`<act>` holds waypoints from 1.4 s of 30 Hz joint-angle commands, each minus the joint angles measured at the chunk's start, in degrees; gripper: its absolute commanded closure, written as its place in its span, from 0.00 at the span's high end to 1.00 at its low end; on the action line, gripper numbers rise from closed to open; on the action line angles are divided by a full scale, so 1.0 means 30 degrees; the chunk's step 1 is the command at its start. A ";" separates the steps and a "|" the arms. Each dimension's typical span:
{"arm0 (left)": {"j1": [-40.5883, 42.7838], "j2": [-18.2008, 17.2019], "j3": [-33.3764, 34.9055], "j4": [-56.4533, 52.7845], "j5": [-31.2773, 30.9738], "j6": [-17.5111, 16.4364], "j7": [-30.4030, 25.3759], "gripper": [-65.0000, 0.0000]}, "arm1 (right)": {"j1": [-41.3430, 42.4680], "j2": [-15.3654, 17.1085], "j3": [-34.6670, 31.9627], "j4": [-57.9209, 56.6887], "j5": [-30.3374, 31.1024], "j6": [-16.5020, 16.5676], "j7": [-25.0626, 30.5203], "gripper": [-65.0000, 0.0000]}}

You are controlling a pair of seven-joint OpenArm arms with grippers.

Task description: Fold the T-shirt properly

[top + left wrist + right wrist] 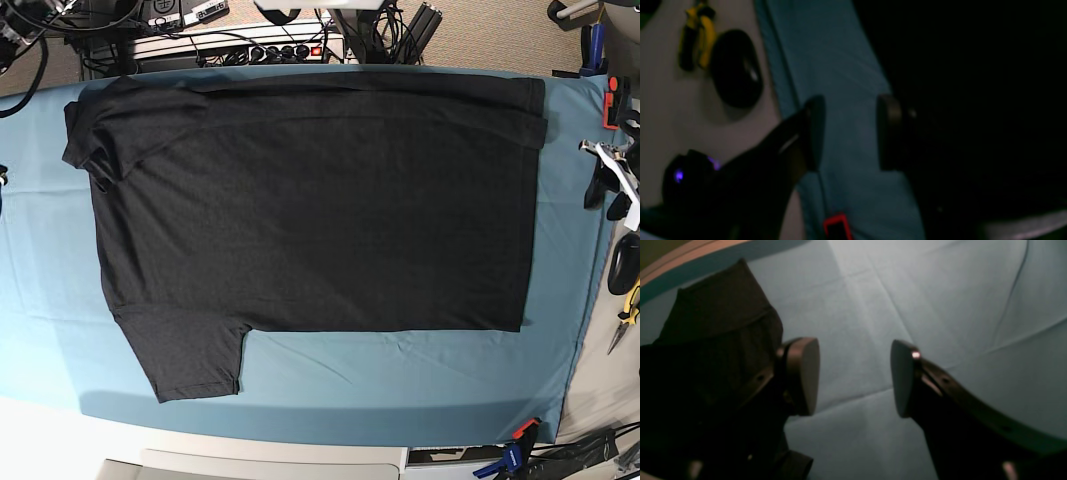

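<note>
We see the T-shirt (320,210) spread flat across the teal cloth (400,380), reaching the worktop's far edge. Our left gripper (848,133) and right gripper (855,376) are both part open over cloth, holding nothing.

In the dim left wrist view the large black cotton T-shirt (973,100) melts into darkness at three o'clock, its edges indistinguishable; the left gripper shows at the right edge of the base view.

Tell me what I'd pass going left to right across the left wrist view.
Yellow-handled pliers → black oval object → left hand, open over the teal table cloth → black T-shirt.
</note>
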 commanded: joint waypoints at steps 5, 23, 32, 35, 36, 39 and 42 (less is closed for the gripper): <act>-0.0350 0.0860 -0.0204 0.0233 0.1501 0.0022 -0.1144 0.41 | 0.0175 0.0692 0.0124 0.0262 0.0328 0.0095 0.0882 0.52; 0.0328 0.1734 -0.0204 0.0044 0.2572 0.0576 -0.1734 0.41 | 0.0291 0.0692 -0.0852 0.0262 -0.0379 0.0095 0.1064 0.52; -0.0532 0.1727 -0.0204 0.0044 0.2076 0.0568 -0.1836 0.41 | 0.2543 0.0342 -0.3818 0.0262 -0.2076 0.0080 0.1224 0.52; -0.1202 0.1734 -0.0189 0.0044 0.1341 0.0554 -0.1545 0.40 | 0.3759 -0.0430 -0.5064 0.0262 -0.3832 -0.0255 0.1880 0.52; -0.1413 0.1734 -0.0189 0.0036 0.1027 0.0539 -0.1428 0.40 | 0.4160 -0.0743 -0.5472 0.0262 -0.4554 -0.0561 0.2149 0.52; -0.2055 0.1734 -0.0189 0.0036 0.0459 0.0240 -0.1421 0.40 | 0.5187 -0.1763 -0.6506 0.0226 -0.6302 -0.1428 0.2696 0.52; -0.2725 0.1734 -0.0153 -0.0146 -0.0233 -0.0015 -0.1428 0.40 | 0.5931 -0.2681 -0.7439 0.0226 -0.7453 -0.1552 0.3242 0.52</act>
